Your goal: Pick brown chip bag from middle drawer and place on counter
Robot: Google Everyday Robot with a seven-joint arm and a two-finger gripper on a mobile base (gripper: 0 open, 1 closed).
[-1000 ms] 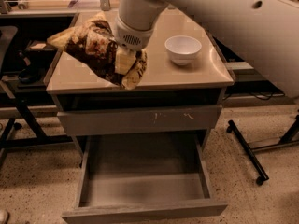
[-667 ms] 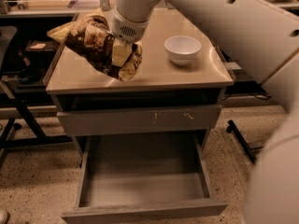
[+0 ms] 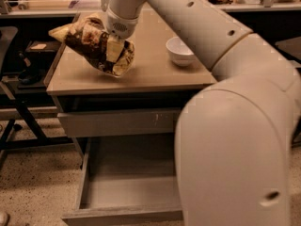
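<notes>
Where we look from: the single camera view, high in front of the cabinet, with the robot's arm [image 3: 235,126] filling the right side.
Brown chip bag: the brown chip bag [image 3: 87,44] hangs tilted over the left half of the counter [image 3: 155,72], one tan end up at the left, the other down at the right. We cannot tell whether that low end touches the top or sits just above it.
Gripper: the gripper [image 3: 114,55] comes down from above onto the bag's right half. Its jaws pinch the bag, and one pale finger [image 3: 113,48] lies across the dark face.
Handling: we judge the bag light, soft and crinkly, with slick film that gives under pressure and chips inside that could crush. A hold across the puffed body, as now, looks sound, and a flat sealed end would also serve.
Middle drawer: the middle drawer [image 3: 131,192] stands pulled open at the bottom. Nothing shows on its visible grey floor, and its right part is hidden behind the arm.
Upper drawer front: the upper drawer front [image 3: 117,122] is closed, so we cannot see its contents.
White bowl: the white bowl [image 3: 181,51] sits on the counter well to the right of the bag. We see nothing inside it.
Progress: we judge the bag out of the drawer, with only setting down and letting go left.
</notes>
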